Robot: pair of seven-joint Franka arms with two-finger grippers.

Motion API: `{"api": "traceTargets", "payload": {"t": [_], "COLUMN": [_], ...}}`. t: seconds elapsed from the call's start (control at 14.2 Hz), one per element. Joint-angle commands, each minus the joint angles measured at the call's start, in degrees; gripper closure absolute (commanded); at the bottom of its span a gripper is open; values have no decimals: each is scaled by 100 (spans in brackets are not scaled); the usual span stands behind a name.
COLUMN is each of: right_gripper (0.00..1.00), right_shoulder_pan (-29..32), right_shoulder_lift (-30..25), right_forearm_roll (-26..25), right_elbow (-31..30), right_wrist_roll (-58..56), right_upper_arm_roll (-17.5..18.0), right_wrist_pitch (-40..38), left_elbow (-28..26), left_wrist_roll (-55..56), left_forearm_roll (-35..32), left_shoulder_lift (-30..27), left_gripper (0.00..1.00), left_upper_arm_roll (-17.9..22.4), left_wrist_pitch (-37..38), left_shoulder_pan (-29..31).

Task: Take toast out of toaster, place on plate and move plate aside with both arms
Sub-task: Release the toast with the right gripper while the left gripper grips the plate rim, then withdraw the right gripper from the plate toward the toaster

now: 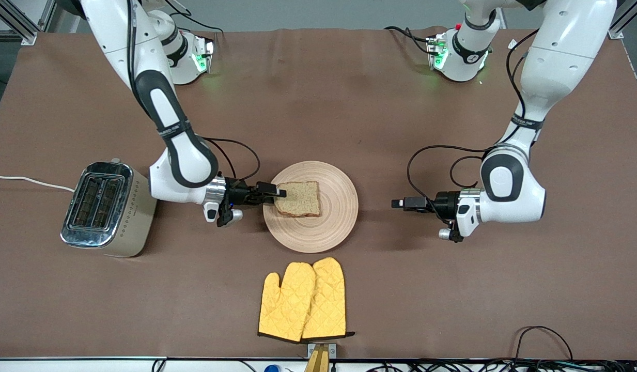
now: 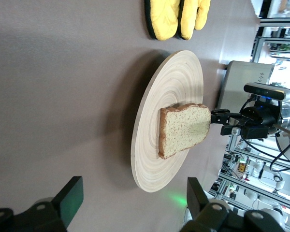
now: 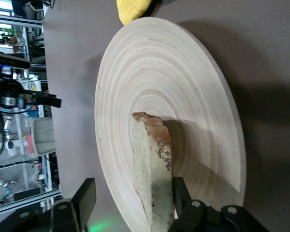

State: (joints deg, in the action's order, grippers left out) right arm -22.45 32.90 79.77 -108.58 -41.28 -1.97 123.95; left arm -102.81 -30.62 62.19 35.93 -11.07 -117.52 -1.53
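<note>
The toast (image 1: 297, 199) is tilted up over the round wooden plate (image 1: 328, 227) at mid-table. My right gripper (image 1: 279, 194) is at the toast's edge on the toaster side. It is open: in the right wrist view the toast (image 3: 152, 159) stands between its fingers (image 3: 87, 195), one finger against the crust and the other well apart from it, over the plate (image 3: 150, 67). My left gripper (image 1: 397, 203) is open and empty, low over the table beside the plate toward the left arm's end. The left wrist view shows the plate (image 2: 169, 87), the toast (image 2: 183, 128) and the right gripper (image 2: 217, 117).
A steel toaster (image 1: 104, 206) with a white cord stands toward the right arm's end. A pair of yellow oven mitts (image 1: 303, 302) lies nearer to the front camera than the plate. Cables run along the table's front edge.
</note>
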Motion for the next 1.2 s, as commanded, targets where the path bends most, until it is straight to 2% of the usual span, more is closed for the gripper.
{"api": "traceTargets", "payload": {"t": [0.0, 0.28, 0.49, 0.64, 0.85, 1.06, 1.13], "right_gripper": [27, 27, 28, 29, 29, 28, 28], "right_shoulder_pan": [398, 539, 513, 504, 715, 1162, 1277], "right_shoulder_lift": [-152, -275, -494, -714, -1223, -1698, -1926], "right_forearm_roll": [-135, -453, -619, -1284, -2436, -3097, -3499], "right_elbow": [-85, -85, -102, -85, -50, -15, -6], "right_wrist_roll": [-99, -55, -3, 478, 1226, 1483, 1587], "right_upper_arm_roll": [48, 48, 30, 22, -75, -101, -136], "right_wrist_pitch": [-371, -477, -477, -459, -494, -977, -995], "left_elbow": [-19, 7, 25, 25, 68, 147, 165], "left_wrist_roll": [-391, -751, -1155, -1227, -1227, -1235, -1236], "left_forearm_roll": [467, 1513, 1647, 1647, 1691, 1796, 1796], "left_shoulder_lift": [177, 388, 608, 679, 740, 837, 872], "left_gripper": [19, 22, 31, 36, 49, 56, 61], "left_upper_arm_roll": [-53, -53, -62, -62, -62, -62, -62], "left_wrist_pitch": [-401, -1123, -1150, -1150, -1150, -1150, -1150], "left_shoulder_pan": [-189, -874, -954, -989, -1121, -1209, -1244]}}
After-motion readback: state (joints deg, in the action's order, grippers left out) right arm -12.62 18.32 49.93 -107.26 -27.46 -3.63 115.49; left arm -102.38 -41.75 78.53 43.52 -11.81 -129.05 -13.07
